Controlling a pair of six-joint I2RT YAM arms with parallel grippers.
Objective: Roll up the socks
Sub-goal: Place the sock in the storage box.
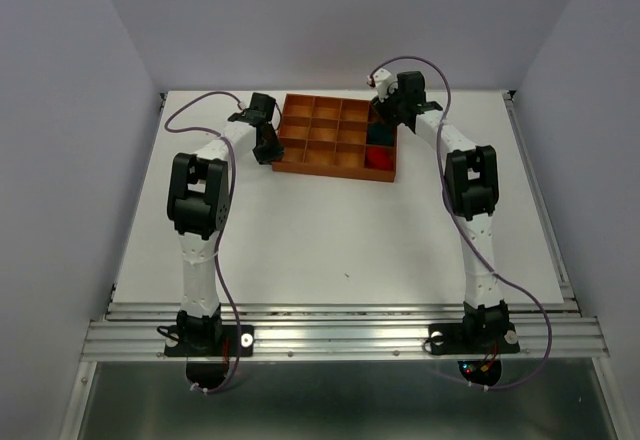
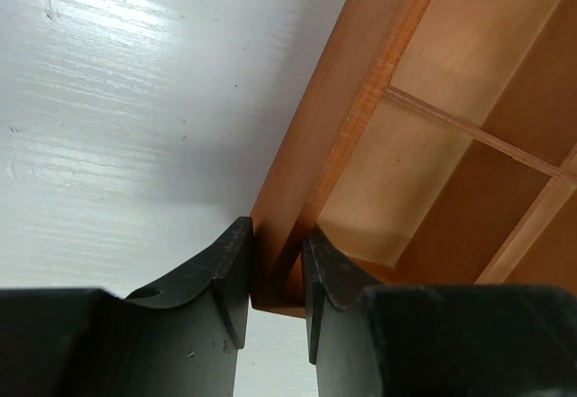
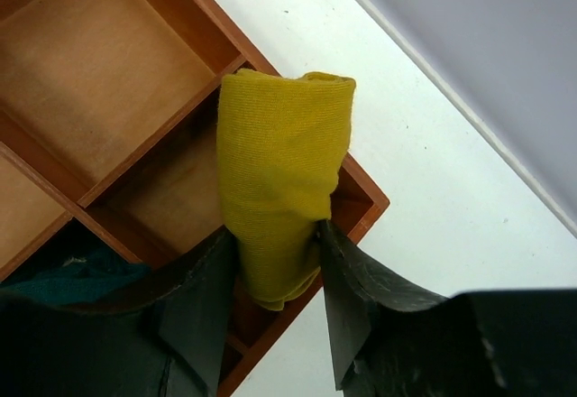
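while the left gripper (image 2: pixel 275 244) pinches the wall of the one tray (image 2: pixel 334 126), the right gripper (image 3: pixel 278 244) pinches one rolled yellow sock (image 3: pixel 284 162) over the tray's corner; one teal sock (image 3: pixel 86 275) and one red sock (image 1: pixel 378 160) lie in the tray.

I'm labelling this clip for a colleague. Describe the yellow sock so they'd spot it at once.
Start at the orange-brown tray at the table's far middle. Over its far right corner compartment, the right fingers pinch a rolled yellow sock. The teal sock and red sock lie in the compartments just nearer; only this one is yellow and held.
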